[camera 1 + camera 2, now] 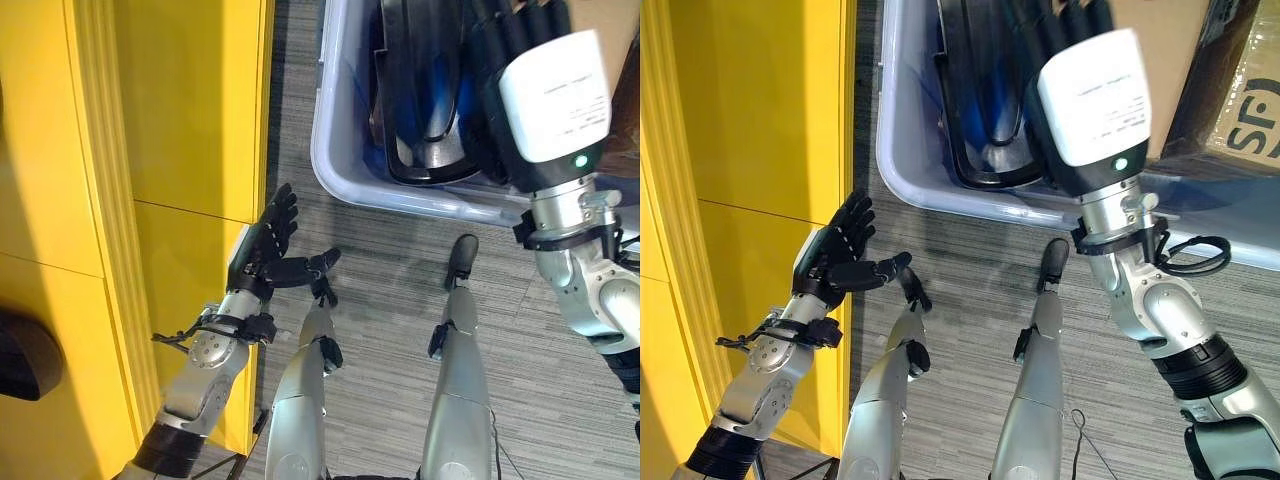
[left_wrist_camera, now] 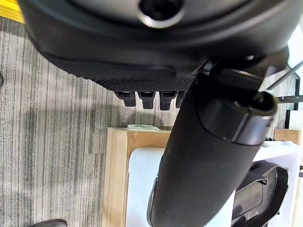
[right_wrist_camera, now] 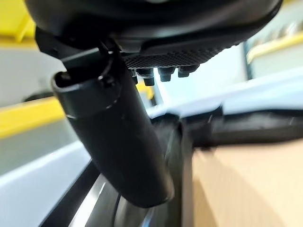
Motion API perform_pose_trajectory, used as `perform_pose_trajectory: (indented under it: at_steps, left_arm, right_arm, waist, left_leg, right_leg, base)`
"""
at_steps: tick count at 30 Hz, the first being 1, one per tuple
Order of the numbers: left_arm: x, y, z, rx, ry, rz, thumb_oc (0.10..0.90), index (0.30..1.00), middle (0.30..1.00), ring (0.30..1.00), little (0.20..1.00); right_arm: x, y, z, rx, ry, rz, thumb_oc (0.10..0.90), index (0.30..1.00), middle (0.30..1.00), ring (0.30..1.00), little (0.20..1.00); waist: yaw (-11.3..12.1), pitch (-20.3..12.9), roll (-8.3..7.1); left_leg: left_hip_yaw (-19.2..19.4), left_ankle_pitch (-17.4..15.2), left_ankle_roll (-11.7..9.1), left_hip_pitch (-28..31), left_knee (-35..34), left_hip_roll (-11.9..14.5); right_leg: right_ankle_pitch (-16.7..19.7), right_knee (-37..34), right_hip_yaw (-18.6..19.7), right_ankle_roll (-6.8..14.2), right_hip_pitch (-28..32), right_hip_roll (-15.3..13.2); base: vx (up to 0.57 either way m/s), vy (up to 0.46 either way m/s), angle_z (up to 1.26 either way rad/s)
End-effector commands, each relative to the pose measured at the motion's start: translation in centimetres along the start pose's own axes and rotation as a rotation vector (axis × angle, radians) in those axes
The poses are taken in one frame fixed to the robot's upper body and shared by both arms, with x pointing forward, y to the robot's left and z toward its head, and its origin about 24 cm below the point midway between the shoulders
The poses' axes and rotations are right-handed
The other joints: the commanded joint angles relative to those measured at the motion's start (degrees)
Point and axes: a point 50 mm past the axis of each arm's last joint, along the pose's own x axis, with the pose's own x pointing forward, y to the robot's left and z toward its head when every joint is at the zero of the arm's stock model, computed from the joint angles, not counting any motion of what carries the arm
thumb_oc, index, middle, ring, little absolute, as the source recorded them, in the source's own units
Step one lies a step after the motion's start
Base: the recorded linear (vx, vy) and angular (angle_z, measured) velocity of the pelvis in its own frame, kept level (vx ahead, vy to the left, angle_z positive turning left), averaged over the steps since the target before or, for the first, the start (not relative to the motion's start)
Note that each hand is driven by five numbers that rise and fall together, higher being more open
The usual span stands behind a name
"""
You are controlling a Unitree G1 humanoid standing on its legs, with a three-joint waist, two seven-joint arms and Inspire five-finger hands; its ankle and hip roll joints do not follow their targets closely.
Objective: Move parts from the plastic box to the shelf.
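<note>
We saw the left robot hand [image 1: 268, 243] at about 8 o'clock in the head views, close beside the yellow shelf [image 1: 150, 150] and above the grey floor [image 1: 400, 300], its fingers straight and spread wide, thumb out to the side, holding nothing. The plastic box [image 1: 345, 170], pale and translucent, sat on the floor at 1 o'clock, well apart from that hand. Inside it lay the black parts [image 1: 425, 90], long curved pieces with a blue patch showing between them. The right robot hand [image 1: 1070, 30] reached down into the box from above, its white-covered back facing us, its fingers [image 1: 1085, 12] running past the top edge among the parts. In its own wrist view the thumb [image 3: 118, 137] stretched out straight over a dark part, with the fingertips [image 3: 163, 73] in a row behind, and that hand gripped nothing. A cardboard carton [image 1: 1240, 90] stood inside the box at 2 o'clock.
</note>
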Motion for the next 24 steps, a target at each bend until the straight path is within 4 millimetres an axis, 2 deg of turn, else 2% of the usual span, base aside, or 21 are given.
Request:
perform_pose_trajectory:
  at_steps: [1,5,8,10,13,17,22,24]
  left_arm:
    - [-0.5,-1.1,1.6,-0.025,-0.12,-0.042,0.9,1.0,1.0,1.0,1.0]
    - [-0.9,-1.5,1.7,-0.052,-0.121,-0.072,0.9,1.0,1.0,1.0,1.0]
    - [-1.2,-1.3,1.8,-0.055,-0.119,-0.078,0.9,1.0,1.0,1.0,1.0]
    - [-1.4,-0.9,1.8,-0.038,-0.115,-0.07,0.9,1.0,1.0,1.0,1.0]
    - [-1.6,-0.4,1.9,-0.029,-0.112,-0.05,0.9,1.0,1.0,1.0,1.0]
    - [-1.7,-0.1,1.7,-0.027,-0.115,-0.032,0.9,1.0,1.0,1.0,1.0]
    - [-1.8,0.2,1.7,-0.037,-0.123,0.004,0.9,1.0,1.0,1.0,1.0]
    - [-1.8,0.3,1.5,-0.042,-0.122,0.01,0.9,1.0,1.0,1.0,1.0]
  right_arm:
    - [3.4,-4.8,0.2,-0.032,-0.065,-0.284,0.9,1.0,1.0,1.0,1.0]
    - [4.5,-6.1,0.8,-0.054,-0.073,-0.294,0.9,1.0,1.0,1.0,1.0]
    - [4.7,-5.8,1.2,-0.071,-0.116,-0.182,0.9,1.0,1.0,1.0,1.0]
    - [3.4,-4.5,1.0,-0.09,-0.125,-0.031,0.9,1.0,1.0,1.0,1.0]
    - [2.1,-3.8,-0.2,-0.139,-0.065,0.02,0.9,1.0,1.0,1.0,1.0]
    - [0.8,-3.7,-2.2,-0.185,0.048,-0.02,0.9,1.0,1.0,1.0,1.0]
    - [-1.3,-5.4,-5.5,-0.181,0.206,-0.215,0.9,1.0,1.0,1.0,1.0]
    - [-2.3,-5.3,-5.1,-0.19,0.168,-0.169,0.9,1.0,1.0,1.0,1.0]
  waist:
    - [-0.61,-0.27,4.79]
    - [-0.1,-0.27,6.24]
    - [-0.15,-0.27,6.19]
    - [-0.5,-0.27,5.24]
    - [-1.23,-0.27,4.39]
    - [-1.81,-0.27,3.73]
    - [-3.25,-0.27,3.11]
    - [-3.72,-0.27,3.2]
  left_leg:
    - [-1.57,-6.73,-1.73,-1.07,3.91,-4.35]
    - [-1.46,-6.89,-1.66,0.93,3.58,-5.06]
    - [-1.46,-7.03,-1.7,1.53,3.62,-5.07]
    - [-1.42,-7.09,-1.69,1.28,3.74,-4.66]
    - [-1.24,-7.04,-1.71,0.76,3.94,-4.22]
    - [-0.97,-6.9,-1.62,0.8,3.6,-3.96]
    - [-0.85,-7.06,-1.62,0.6,3.7,-4.08]
    - [-0.51,-7.12,-1.61,0.55,3.8,-4.02]
  right_leg:
    - [-13.16,6.85,-2.1,-1.0,-0.35,7.75]
    - [-13.56,7.04,-1.93,-1.29,0.85,7.34]
    - [-13.54,7.04,-1.87,-1.12,1.3,7.03]
    - [-13.22,6.88,-2.05,-0.76,1.33,6.91]
    - [-13.09,6.93,-1.98,-0.69,0.96,7.05]
    - [-12.91,6.54,-1.84,-0.67,1.14,7.28]
    - [-12.9,6.38,-1.08,-0.67,1.03,7.69]
    - [-12.8,6.27,-0.54,-0.75,0.74,7.69]
  base:
    - [0.01,0.052,-0.09]
    - [0.01,0.062,-0.06]
    - [0.0,0.013,0.0]
    - [-0.01,-0.05,0.05]
    - [0.0,-0.027,0.05]
    - [0.0,0.0,0.0]
    - [0.0,0.028,-0.01]
    - [0.0,0.04,-0.05]
